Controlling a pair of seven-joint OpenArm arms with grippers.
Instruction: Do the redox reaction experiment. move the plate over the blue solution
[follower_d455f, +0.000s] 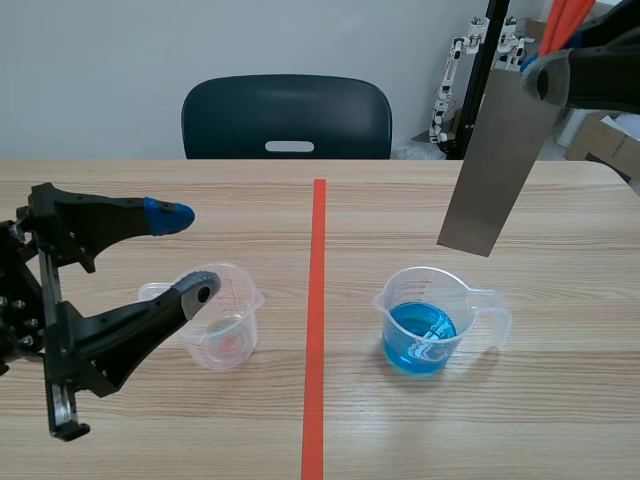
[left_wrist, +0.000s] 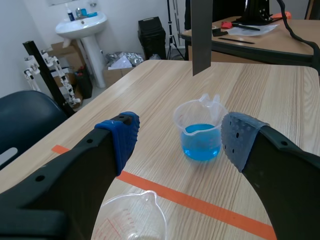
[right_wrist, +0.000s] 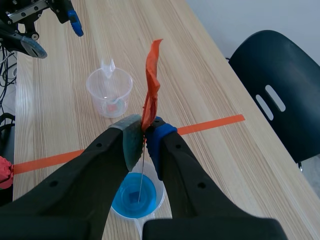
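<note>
Hanging high at 2 o'clock in the scene view, a flat grey metal plate (follower_d455f: 497, 165) is being pinched at its upper end by the right gripper (follower_d455f: 541, 76). The gripper's fingers are pressing tight on it, beside a strip of orange tape (right_wrist: 151, 82) that is sticking up from the plate's top. The plate is tilting slightly, its lower edge pointing toward 7 o'clock.

A clear beaker of blue solution (follower_d455f: 427, 322) is standing on the wooden table (follower_d455f: 560, 400) at about 5 o'clock, right of the orange-red tape line (follower_d455f: 316, 320). The plate is hanging in the air, clear of the beaker's rim. In the right wrist view it is showing only as a thin edge and seems to be lining up over the blue liquid, though this is hard to judge.

The left gripper (follower_d455f: 185, 252) is hovering at 9 o'clock with its fingers about half open, holding nothing. A second clear beaker (follower_d455f: 222, 322), showing a faint pink trace at its bottom, is sitting by its lower finger at 7 o'clock. A dark chair (follower_d455f: 287, 115) is standing behind the table at 12 o'clock.
</note>
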